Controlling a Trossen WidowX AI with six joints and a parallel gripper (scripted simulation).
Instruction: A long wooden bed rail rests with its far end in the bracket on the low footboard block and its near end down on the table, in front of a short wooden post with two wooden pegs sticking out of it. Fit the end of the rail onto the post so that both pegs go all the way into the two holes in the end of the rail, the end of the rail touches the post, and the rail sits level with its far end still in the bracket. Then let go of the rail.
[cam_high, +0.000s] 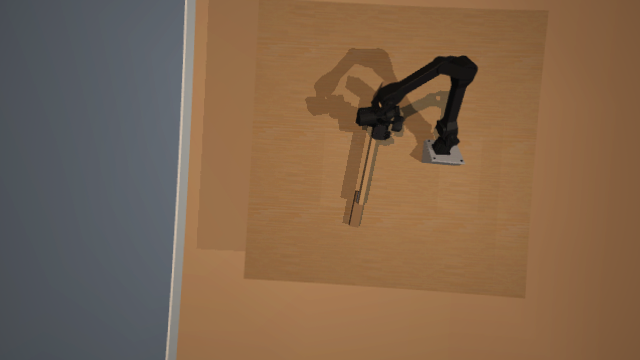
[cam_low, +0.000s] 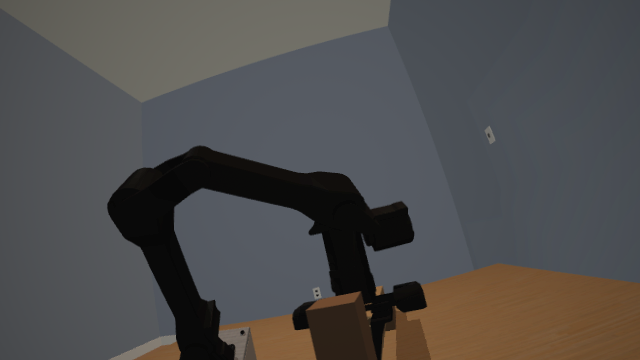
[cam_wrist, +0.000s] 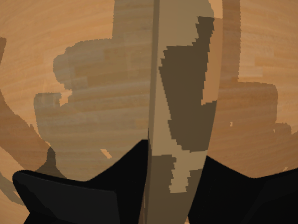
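Observation:
The long wooden rail (cam_high: 368, 162) (cam_wrist: 187, 90) runs from under my gripper (cam_high: 375, 131) (cam_wrist: 161, 145) to a wooden block (cam_high: 355, 215) in the top view. A small dark part (cam_high: 357, 196) shows where rail and block meet. My gripper is shut on the rail, with one black finger on each side of it in the wrist view. In the exterior view a wooden block (cam_low: 335, 325) stands in front of the gripper and hides much of it. The post, pegs and rail holes cannot be made out. Whether the rail is level or touches the post cannot be told.
The arm's light grey base (cam_high: 444, 154) (cam_low: 242, 342) is bolted down to the right of the rail in the top view. The arm arches from it to the gripper. Dark shadows of arm and rail lie on the wooden table (cam_high: 300, 250).

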